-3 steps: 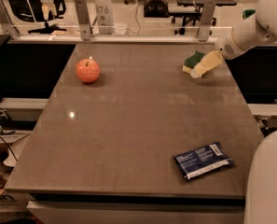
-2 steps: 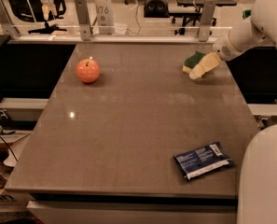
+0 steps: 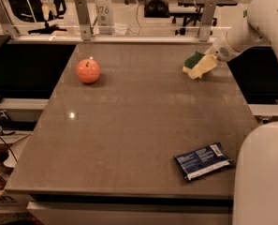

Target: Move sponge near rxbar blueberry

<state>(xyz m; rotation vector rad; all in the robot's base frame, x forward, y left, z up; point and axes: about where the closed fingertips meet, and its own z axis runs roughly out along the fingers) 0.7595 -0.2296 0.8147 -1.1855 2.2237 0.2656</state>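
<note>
The sponge [image 3: 193, 61], green on top and pale yellow below, is at the far right of the brown table [image 3: 129, 125]. My gripper [image 3: 205, 65] comes in from the right on a white arm and is right at the sponge, touching or overlapping it. The rxbar blueberry [image 3: 203, 161], a dark navy wrapper with a white barcode patch, lies flat near the table's front right corner, far from the sponge.
An orange-red apple [image 3: 88, 71] stands at the far left of the table. Metal posts and a rail [image 3: 82, 18] run along the far edge. A white part of the robot's body [image 3: 262, 172] fills the lower right, next to the bar.
The arm has shifted slightly at the right edge. The sponge, the bar and the apple stay where they were.
</note>
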